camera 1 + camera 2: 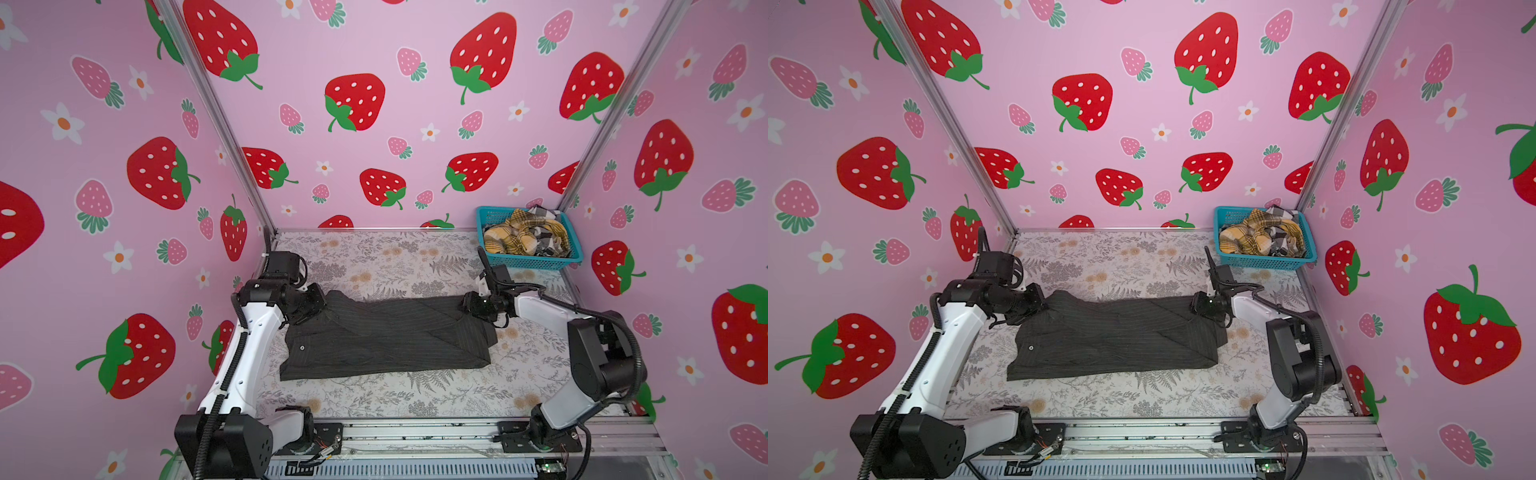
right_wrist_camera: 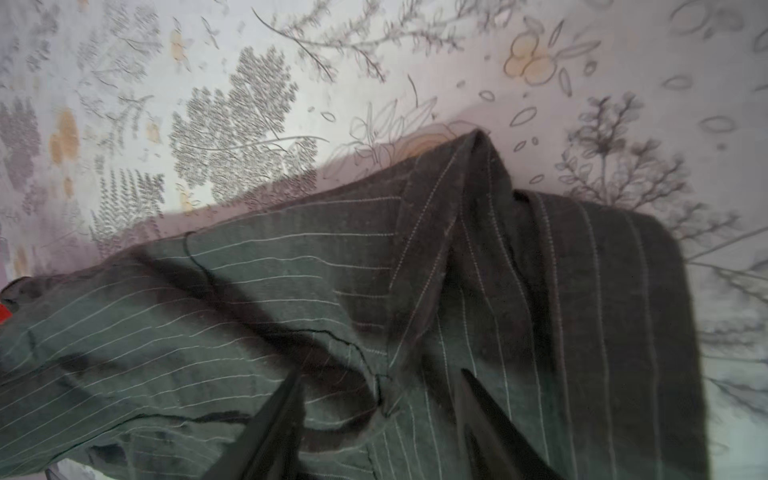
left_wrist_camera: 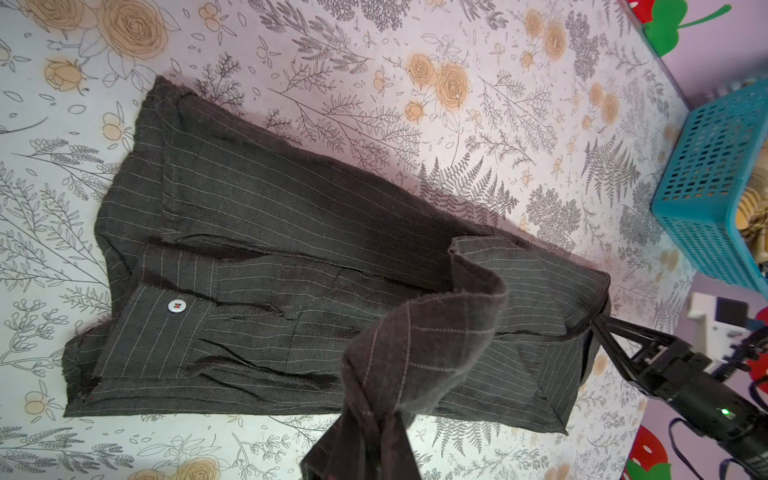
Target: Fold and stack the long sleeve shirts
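Note:
A dark charcoal pinstriped shirt (image 1: 386, 332) (image 1: 1113, 332) lies partly folded at mid-table, with a buttoned cuff (image 3: 176, 306) near its front left. My left gripper (image 1: 322, 309) (image 1: 1044, 305) is shut on the shirt's far left corner. In the left wrist view the bunched cloth (image 3: 415, 332) rises from its fingertips. My right gripper (image 1: 465, 307) (image 1: 1194, 305) (image 2: 380, 374) sits at the far right corner, fingers (image 2: 282, 407) apart astride a ridge of cloth. The mustard plaid shirt (image 1: 515, 239) (image 1: 1250, 239) and the black-and-white checked shirt (image 1: 544, 245) (image 1: 1281, 243) lie crumpled in the basket.
The turquoise mesh basket (image 1: 528, 262) (image 1: 1264, 262) (image 3: 706, 187) stands at the table's far right corner, just behind my right arm. Pink strawberry walls close the table in on three sides. A metal rail (image 1: 415, 432) with both arm bases runs along the front.

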Tool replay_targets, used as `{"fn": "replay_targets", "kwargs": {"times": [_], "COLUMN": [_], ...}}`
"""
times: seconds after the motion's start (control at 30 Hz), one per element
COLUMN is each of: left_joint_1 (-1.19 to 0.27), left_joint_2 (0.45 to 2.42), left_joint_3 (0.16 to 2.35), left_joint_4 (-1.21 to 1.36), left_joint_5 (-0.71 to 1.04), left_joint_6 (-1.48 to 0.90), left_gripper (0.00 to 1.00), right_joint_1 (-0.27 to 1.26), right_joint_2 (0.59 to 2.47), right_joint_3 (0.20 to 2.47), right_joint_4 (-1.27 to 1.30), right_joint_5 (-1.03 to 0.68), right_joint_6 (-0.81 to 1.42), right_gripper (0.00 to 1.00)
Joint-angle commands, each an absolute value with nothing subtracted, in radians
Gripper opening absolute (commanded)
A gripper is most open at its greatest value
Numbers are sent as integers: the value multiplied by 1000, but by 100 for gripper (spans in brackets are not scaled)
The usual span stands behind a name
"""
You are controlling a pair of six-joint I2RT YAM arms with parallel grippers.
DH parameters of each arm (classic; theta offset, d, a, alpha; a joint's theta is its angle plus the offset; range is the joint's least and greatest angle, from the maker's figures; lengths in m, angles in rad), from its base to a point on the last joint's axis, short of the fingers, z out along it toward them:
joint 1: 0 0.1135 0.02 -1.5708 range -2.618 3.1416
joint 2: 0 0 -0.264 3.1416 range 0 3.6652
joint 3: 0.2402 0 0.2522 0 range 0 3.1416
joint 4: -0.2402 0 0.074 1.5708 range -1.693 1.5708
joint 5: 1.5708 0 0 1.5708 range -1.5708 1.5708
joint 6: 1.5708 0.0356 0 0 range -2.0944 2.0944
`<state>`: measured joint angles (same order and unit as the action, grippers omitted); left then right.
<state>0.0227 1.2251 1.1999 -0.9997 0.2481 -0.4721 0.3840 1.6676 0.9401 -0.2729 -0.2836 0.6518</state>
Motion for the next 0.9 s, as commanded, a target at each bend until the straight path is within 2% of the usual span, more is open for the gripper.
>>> {"fn": "replay_targets", "kwargs": {"times": [0.0,0.2,0.37,0.57,0.8,0.87], "left_joint_1": [45,87,138,150,198,202], "left_joint_2": [1237,1333,1476,1571,1621,1639], "left_joint_3": [1183,1259,1449,1523,1304,1289], "left_joint_4": [-1005,-984,-1004,-1047,-973,-966], "left_joint_5": [264,248,251,155,170,164], "left_joint_6": [-461,-443,-437,-394,-390,-386], "left_gripper": [0,0,0,0,0,0], "right_joint_1": [384,379,373,371,376,379], "right_joint_2": [1706,1729,1738,1718,1701,1705], "right_joint_3": [940,969,973,949,897,899], "right_joint_4": [-258,-283,-278,-241,-176,-178], "right_joint_5": [-298,-271,-274,-324,-383,-383], "right_joint_6": [630,603,601,589,590,580], "right_gripper": [44,14,1,0,2,8]}}
